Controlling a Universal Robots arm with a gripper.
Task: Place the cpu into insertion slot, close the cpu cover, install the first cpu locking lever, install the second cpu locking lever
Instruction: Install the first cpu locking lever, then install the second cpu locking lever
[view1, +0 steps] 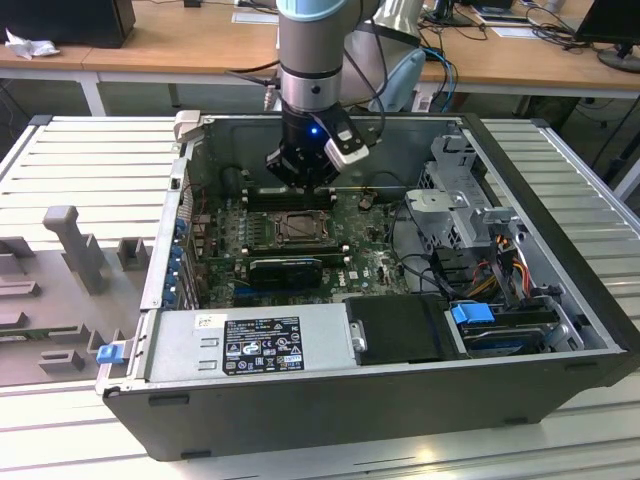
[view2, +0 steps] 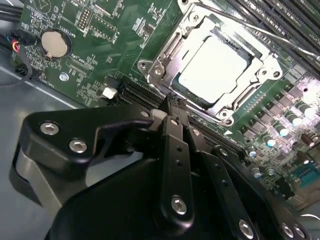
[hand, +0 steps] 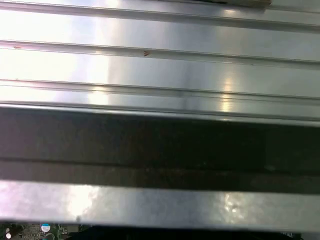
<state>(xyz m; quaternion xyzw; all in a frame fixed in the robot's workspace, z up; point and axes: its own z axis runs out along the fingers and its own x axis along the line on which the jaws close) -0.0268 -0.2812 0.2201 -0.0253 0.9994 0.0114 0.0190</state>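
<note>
Tool (view2: 172, 102) fingers pressed together, holding nothing, hover just beside the cpu cover (view2: 165, 57) lying over the cpu (view2: 212, 67).

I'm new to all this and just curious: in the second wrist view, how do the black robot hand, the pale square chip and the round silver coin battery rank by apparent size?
1. Black robot hand, though nearness exaggerates it.
2. Pale square chip.
3. Round silver coin battery.

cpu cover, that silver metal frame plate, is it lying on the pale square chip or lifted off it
Touching. In the second wrist view the silver frame-shaped cpu cover lies flat around the pale silver-beige square cpu, its inner edges resting on the chip's border.
</note>
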